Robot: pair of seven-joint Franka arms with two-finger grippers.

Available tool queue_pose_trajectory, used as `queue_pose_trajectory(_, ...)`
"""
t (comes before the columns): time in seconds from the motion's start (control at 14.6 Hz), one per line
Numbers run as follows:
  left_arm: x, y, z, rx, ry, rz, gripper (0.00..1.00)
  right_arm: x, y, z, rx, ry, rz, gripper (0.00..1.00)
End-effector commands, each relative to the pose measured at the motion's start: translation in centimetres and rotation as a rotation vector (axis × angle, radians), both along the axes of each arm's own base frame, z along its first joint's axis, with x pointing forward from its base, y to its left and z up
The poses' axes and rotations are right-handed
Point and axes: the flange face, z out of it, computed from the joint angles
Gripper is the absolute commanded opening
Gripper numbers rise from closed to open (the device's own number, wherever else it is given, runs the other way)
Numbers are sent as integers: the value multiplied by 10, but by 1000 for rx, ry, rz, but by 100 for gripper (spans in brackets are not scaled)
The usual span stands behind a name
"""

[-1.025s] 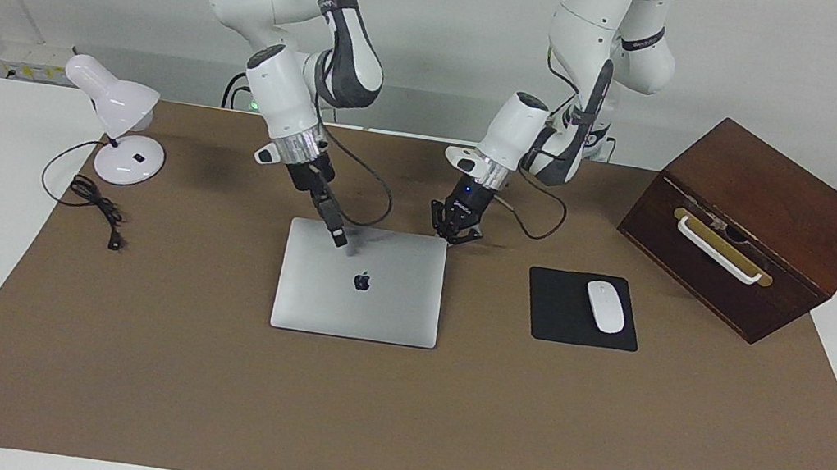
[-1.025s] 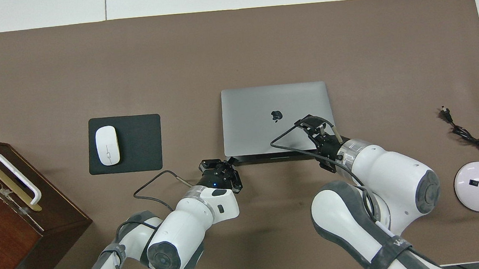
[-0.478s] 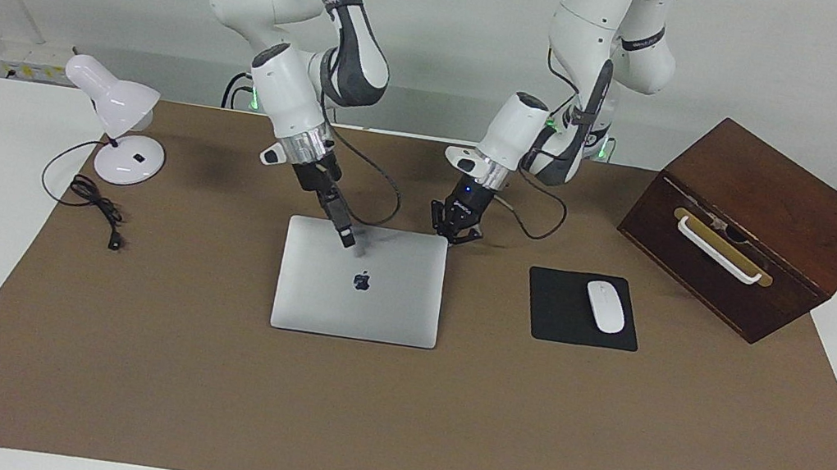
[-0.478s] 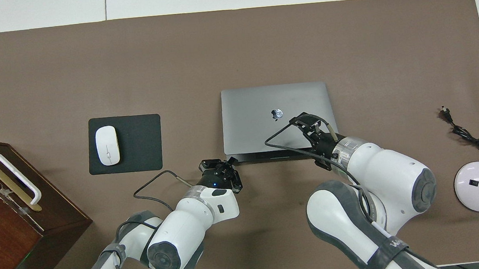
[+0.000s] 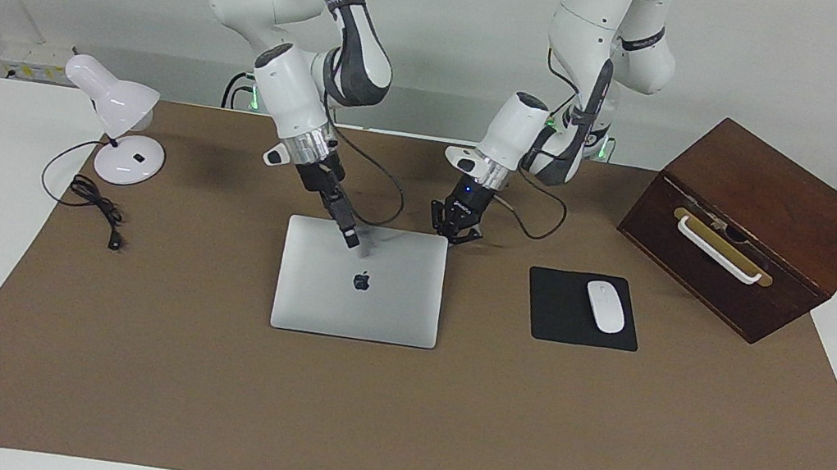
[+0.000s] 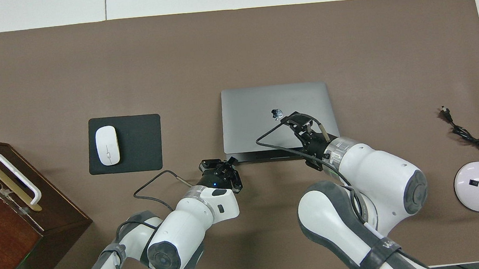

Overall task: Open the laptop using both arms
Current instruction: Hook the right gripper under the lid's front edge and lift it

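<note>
Laptop [image 5: 358, 292] lies partly open with the pressed-together left gripper [image 5: 453, 234] at its robot-side corner and the right gripper [image 5: 351, 240] over its lid, finger spread impossible to tell.

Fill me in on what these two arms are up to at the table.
They are opening the laptop, which lies partly open on the brown mat. The left claw, shut, sits at the laptop's corner nearest the robots, toward the left arm's end. The right claw is over the lid near the logo. The mouse on its pad, the wooden box and the lamp sit untouched.
</note>
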Motion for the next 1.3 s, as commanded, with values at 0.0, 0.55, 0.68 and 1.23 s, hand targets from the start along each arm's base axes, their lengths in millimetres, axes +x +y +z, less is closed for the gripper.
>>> queue_pose_trajectory(0.0,9,-9,-18,4,2,8,0,7,6,5,8,-29,-11,100)
queue_pose_trajectory(0.55,9,-9,-20,8,4,7,0,13,11,10,10,-50,-14,100)
queue_pose_trajectory(0.68,10,-11,-21,7,3,4,0,15,11,12,13,-55,-16,100)
queue_pose_trajectory(1.23,10,-13,-21,7,2,1,0,34,39,34,75,-113,-53,100)
